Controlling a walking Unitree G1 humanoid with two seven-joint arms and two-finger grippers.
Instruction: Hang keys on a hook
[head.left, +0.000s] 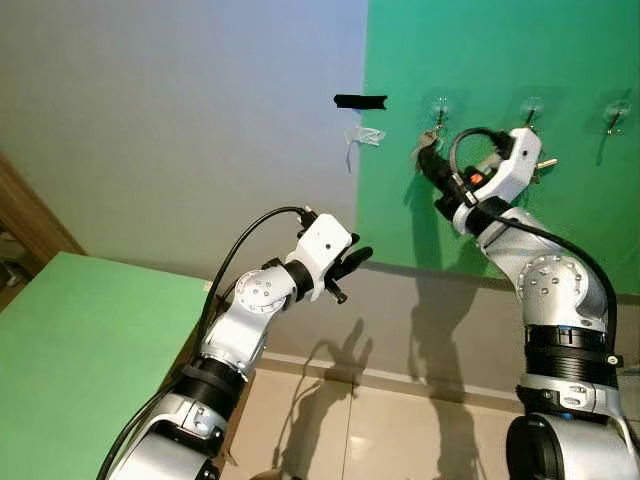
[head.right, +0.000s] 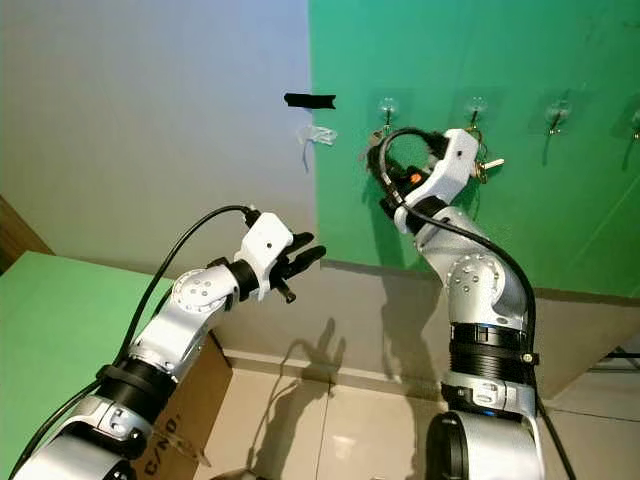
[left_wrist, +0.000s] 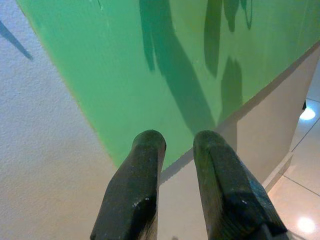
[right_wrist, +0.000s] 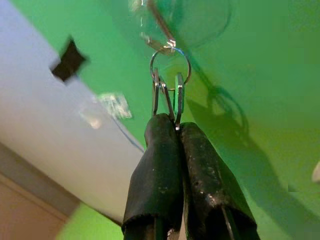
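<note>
while the right gripper (head.left: 428, 160) reaches up to the leftmost hook (head.left: 438, 112) on the green wall, the left gripper (head.left: 355, 260) hovers lower, fingers slightly parted around nothing. in the right wrist view its fingers (right_wrist: 160, 165) pinch the keys (right_wrist: 167, 95) by their blades, ring (right_wrist: 170, 67) at the hook; they look light, stiff, slippery metal, best held flat.

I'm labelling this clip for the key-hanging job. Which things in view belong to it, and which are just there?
Part of the job:
- keys, pinched in the right end effector
- key ring, at the hook
- hook on the green panel

Just there:
- left end effector, holding nothing
- black tape
- clear tape
- other hooks
</note>
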